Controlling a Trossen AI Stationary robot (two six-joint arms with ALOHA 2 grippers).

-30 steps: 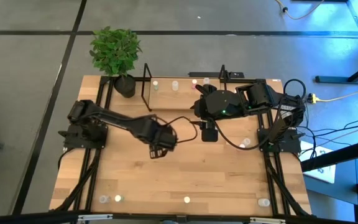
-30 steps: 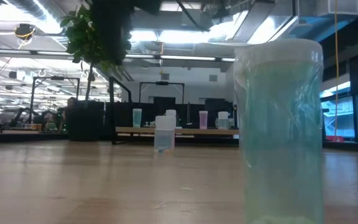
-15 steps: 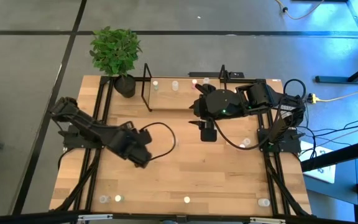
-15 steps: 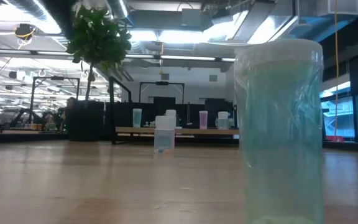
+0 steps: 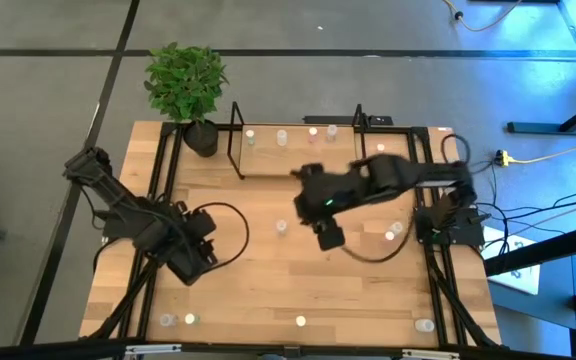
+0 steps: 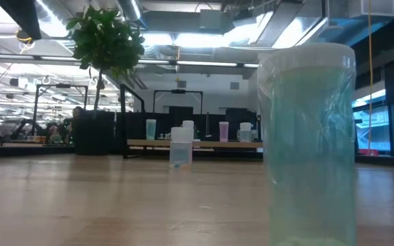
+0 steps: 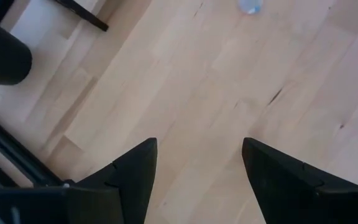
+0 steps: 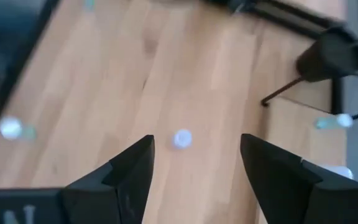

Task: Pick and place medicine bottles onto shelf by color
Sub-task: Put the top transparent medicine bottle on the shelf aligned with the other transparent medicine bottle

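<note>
both hands (image 5: 193, 262) (image 5: 328, 235) hover open over the wooden tabletop (image 5: 268, 280).

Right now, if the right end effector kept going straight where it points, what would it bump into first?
Probably the small pale bottle standing on the table. It sits ahead of the open right end effector, in line with the gap between its fingers, though depth is hard to judge.

Grey concrete floor (image 5: 48, 90) with dark seams surrounds the wooden table (image 5: 268, 290). A leafy potted plant (image 5: 185, 82) stands at one corner. Beyond, bright ceiling lights (image 6: 183, 39) hang over a dim hall.
</note>
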